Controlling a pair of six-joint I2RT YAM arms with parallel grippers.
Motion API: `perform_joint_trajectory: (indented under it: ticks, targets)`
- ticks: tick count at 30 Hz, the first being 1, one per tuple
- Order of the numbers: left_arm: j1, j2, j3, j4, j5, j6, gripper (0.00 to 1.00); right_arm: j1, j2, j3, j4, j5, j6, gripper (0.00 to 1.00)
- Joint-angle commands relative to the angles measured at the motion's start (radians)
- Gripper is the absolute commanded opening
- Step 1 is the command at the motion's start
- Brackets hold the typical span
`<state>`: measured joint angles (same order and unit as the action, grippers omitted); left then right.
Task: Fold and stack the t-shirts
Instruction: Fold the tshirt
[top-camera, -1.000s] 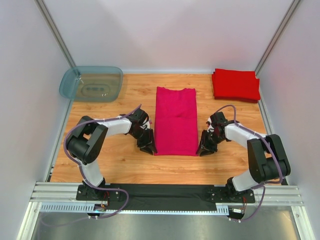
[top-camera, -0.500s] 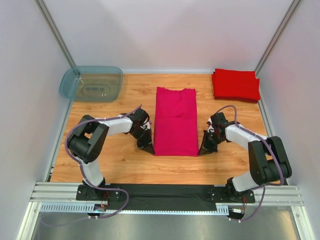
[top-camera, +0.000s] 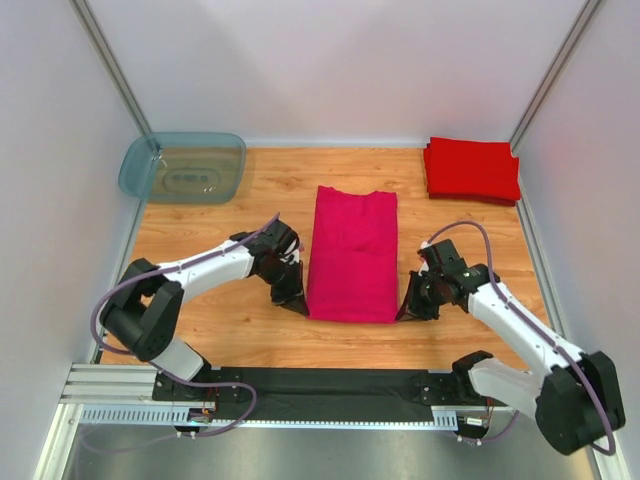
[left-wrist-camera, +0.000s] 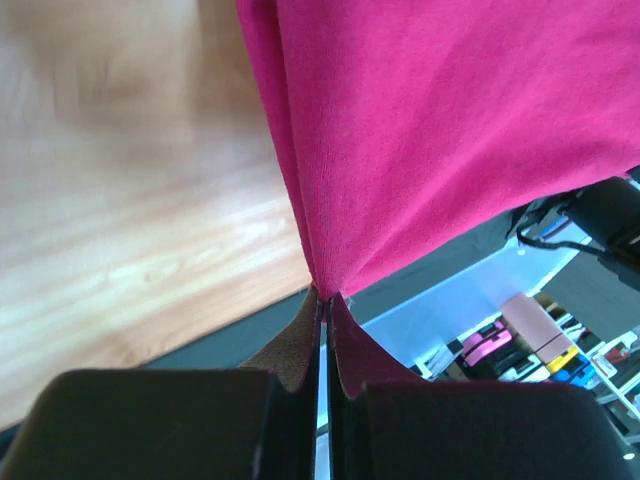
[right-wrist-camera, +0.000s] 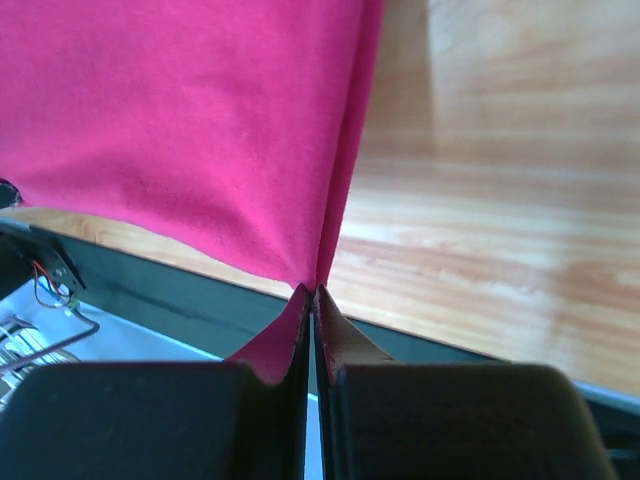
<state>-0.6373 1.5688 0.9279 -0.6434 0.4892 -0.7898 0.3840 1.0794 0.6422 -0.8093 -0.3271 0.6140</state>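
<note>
Top view: magenta-pink t-shirt (top-camera: 352, 255) lies mid-desk as a long narrow rectangle running near to far, slightly skewed, far end well toward the back of the desk. Left arm (top-camera: 215, 265) reaches in from the left and right arm (top-camera: 505, 310) from the right; each meets one near corner of the shirt. Left jaws at near-left corner, right jaws at near-right corner, both pressed together on the cloth. Red t-shirts (top-camera: 471, 169) sit folded in a neat stack at the far-right corner, well apart from the magenta one. Blue-grey tub (top-camera: 183, 167) at far-left corner, its left part past the edge of the desk (top-camera: 250, 325). Left wrist view: jaws closed tight, no gap seen, pinching a corner of magenta cloth; fabric fans out from the pinch w/ creases converging on it; wood surface to the left, dark strip beneath the hem. Right wrist view: same condition, jaws pressed together on a magenta corner, cloth spreading up and to the left, folded edge running straight up from the pinch; wood surface to the right.
</note>
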Motion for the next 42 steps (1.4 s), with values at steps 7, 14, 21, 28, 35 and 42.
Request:
perform_joint_trajectory:
  ticks: [7,14,21,28,35,42]
  targets:
    - [-0.028,-0.225,-0.003,-0.164,-0.069,-0.095,0.0,0.098,-0.233,0.031,-0.18,0.124,0.171,0.0]
    - [-0.007,-0.109,0.188,-0.258,-0.118,-0.026,0.0,0.098,-0.129,0.186,-0.202,0.206,0.102,0.0]
    - [0.105,0.019,0.389,-0.286,-0.104,0.027,0.0,0.044,0.114,0.43,-0.191,0.247,0.006,0.0]
    - [0.18,0.227,0.707,-0.268,-0.025,0.07,0.0,-0.066,0.384,0.752,-0.199,0.235,-0.103,0.0]
    - [0.26,0.479,1.002,-0.227,0.014,0.02,0.0,-0.142,0.609,0.979,-0.169,0.2,-0.154,0.0]
    - [0.31,0.695,1.138,-0.001,0.144,-0.046,0.0,-0.178,0.819,1.16,-0.145,0.174,-0.183,0.0]
